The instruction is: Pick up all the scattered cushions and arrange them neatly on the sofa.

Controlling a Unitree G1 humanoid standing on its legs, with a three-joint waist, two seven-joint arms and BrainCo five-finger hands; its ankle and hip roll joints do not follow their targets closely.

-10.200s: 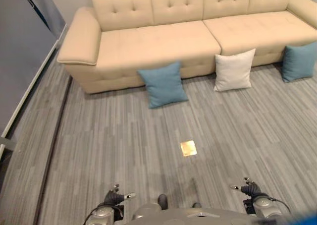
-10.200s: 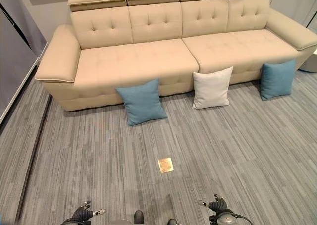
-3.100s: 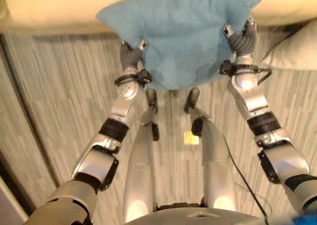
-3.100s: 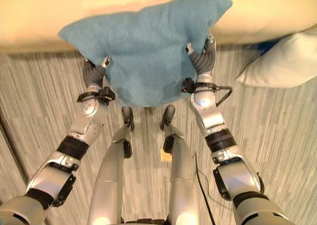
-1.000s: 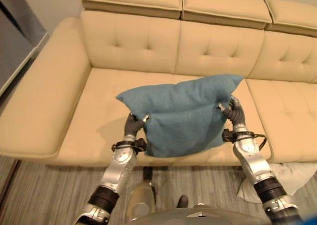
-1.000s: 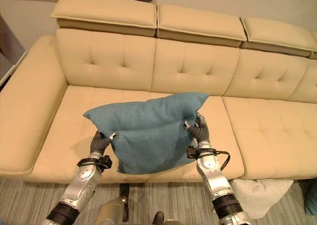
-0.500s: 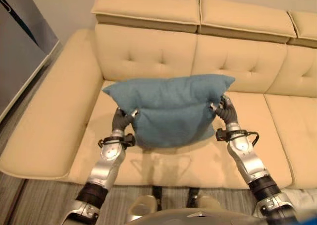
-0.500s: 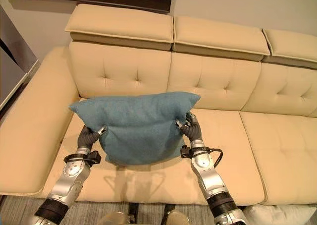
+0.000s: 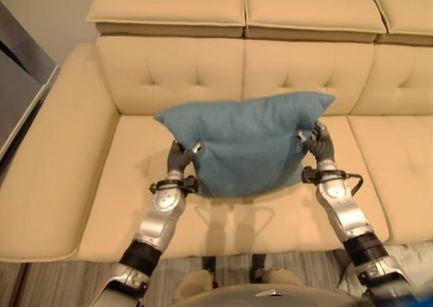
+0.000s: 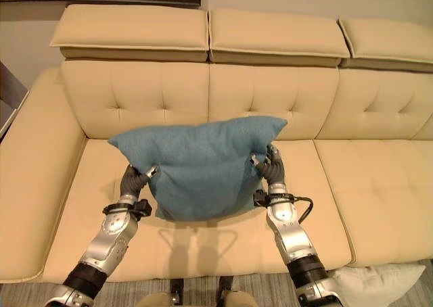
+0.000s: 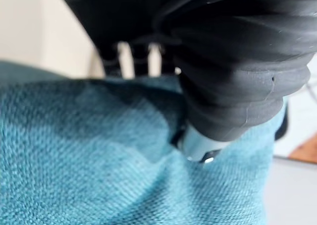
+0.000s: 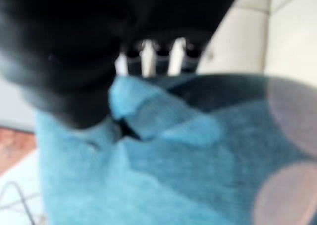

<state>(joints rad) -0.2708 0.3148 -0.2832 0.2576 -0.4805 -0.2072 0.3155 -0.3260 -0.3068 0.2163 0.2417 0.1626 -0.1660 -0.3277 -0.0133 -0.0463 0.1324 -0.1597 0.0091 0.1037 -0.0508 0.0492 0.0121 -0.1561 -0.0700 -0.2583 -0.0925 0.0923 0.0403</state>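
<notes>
A blue cushion (image 9: pixel 247 141) hangs upright above the seat of the beige sofa (image 9: pixel 74 158), in front of its left-middle backrest. My left hand (image 9: pixel 178 159) pinches the cushion's left edge and my right hand (image 9: pixel 319 143) pinches its right edge. The wrist views show the blue fabric (image 11: pixel 99 155) bunched between each hand's thumb and fingers (image 12: pixel 148 54). The cushion's lower edge hovers over the seat and throws a shadow on it. A white cushion (image 10: pixel 369 278) lies on the floor at the sofa's front, lower right.
The sofa's left armrest (image 9: pixel 40 178) lies to the left of the held cushion. Tufted backrests (image 10: pixel 270 97) with headrests run along the back. The seat sections (image 10: pixel 379 192) to the right are bare. Grey striped carpet (image 9: pixel 13 293) shows at the lower corners.
The camera has shifted, so the sofa sits differently in view. The blue cushion has been picked up off the floor in both hands and now hangs over the seat.
</notes>
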